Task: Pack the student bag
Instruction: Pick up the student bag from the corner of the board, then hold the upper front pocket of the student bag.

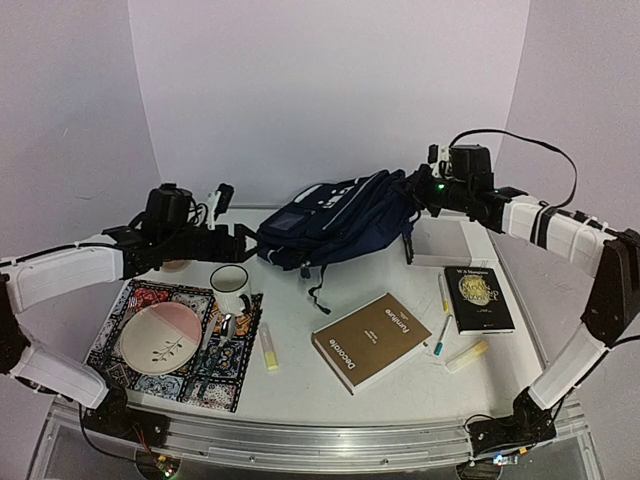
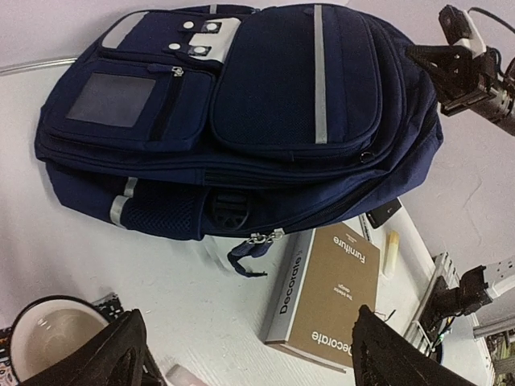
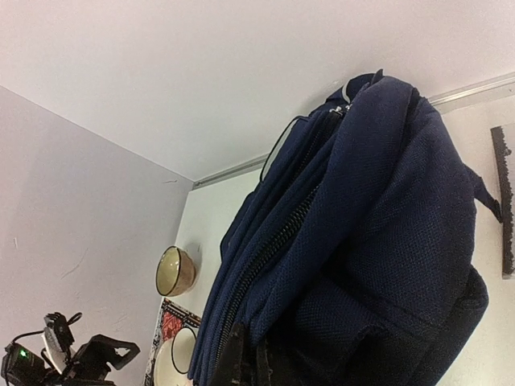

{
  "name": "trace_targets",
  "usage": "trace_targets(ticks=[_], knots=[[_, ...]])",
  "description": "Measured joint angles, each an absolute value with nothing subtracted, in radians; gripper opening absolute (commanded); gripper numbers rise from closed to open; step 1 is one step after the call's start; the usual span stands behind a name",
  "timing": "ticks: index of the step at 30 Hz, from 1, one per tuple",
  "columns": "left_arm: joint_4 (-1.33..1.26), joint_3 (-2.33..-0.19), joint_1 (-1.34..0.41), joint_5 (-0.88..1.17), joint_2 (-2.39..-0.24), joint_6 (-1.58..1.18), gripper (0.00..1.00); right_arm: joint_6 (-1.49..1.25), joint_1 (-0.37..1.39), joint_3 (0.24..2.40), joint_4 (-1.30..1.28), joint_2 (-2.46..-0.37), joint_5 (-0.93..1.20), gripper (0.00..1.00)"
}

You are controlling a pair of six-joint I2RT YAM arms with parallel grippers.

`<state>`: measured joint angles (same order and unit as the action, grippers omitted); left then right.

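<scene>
The student bag (image 1: 335, 220), dark navy with white stripe trim, lies at the back middle of the table, its right end raised. My right gripper (image 1: 415, 190) is at that end. In the right wrist view its fingers (image 3: 249, 366) are shut on the bag's fabric (image 3: 362, 225) beside a black zipper. My left gripper (image 1: 245, 243) hovers open just left of the bag, touching nothing. In the left wrist view its two dark fingertips (image 2: 113, 354) frame the table and the brown book below the bag's front pockets (image 2: 265, 104).
A brown book (image 1: 370, 340) lies in front of the bag, with a black book (image 1: 477, 297), pens (image 1: 443, 292) and a yellow marker (image 1: 466, 356) to its right. A mug (image 1: 229, 288) and plate (image 1: 158, 337) sit on a patterned placemat (image 1: 225, 385). A white box (image 1: 440, 240) stands just right of the bag's right end.
</scene>
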<state>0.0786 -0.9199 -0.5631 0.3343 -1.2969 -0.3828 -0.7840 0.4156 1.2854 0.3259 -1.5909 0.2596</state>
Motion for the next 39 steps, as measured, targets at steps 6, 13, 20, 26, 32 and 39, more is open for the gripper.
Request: trace_targets(ticks=[6, 13, 20, 26, 32, 39], knots=[[0.081, -0.995, -0.655, 0.3, -1.434, -0.393, 0.86, -0.762, 0.416, 1.195, 0.306, -1.493, 0.239, 0.0], [0.092, -1.143, -0.741, 0.283, -1.587, -0.337, 0.87, -0.72, 0.415, 1.067, 0.288, -1.391, 0.239, 0.0], [0.096, -1.329, -0.824, 0.291, -1.727, -0.224, 0.87, -0.693, 0.415, 1.003, 0.28, -1.357, 0.244, 0.0], [0.099, -1.428, -0.866, 0.295, -1.815, -0.144, 0.85, -0.677, 0.414, 0.993, 0.272, -1.348, 0.252, 0.0], [0.116, -1.516, -0.874, 0.29, -1.916, -0.091, 0.73, -0.67, 0.414, 0.988, 0.268, -1.344, 0.261, 0.0], [0.15, -1.599, -0.877, 0.291, -2.011, -0.052, 0.34, -0.654, 0.41, 0.972, 0.268, -1.34, 0.269, 0.0]])
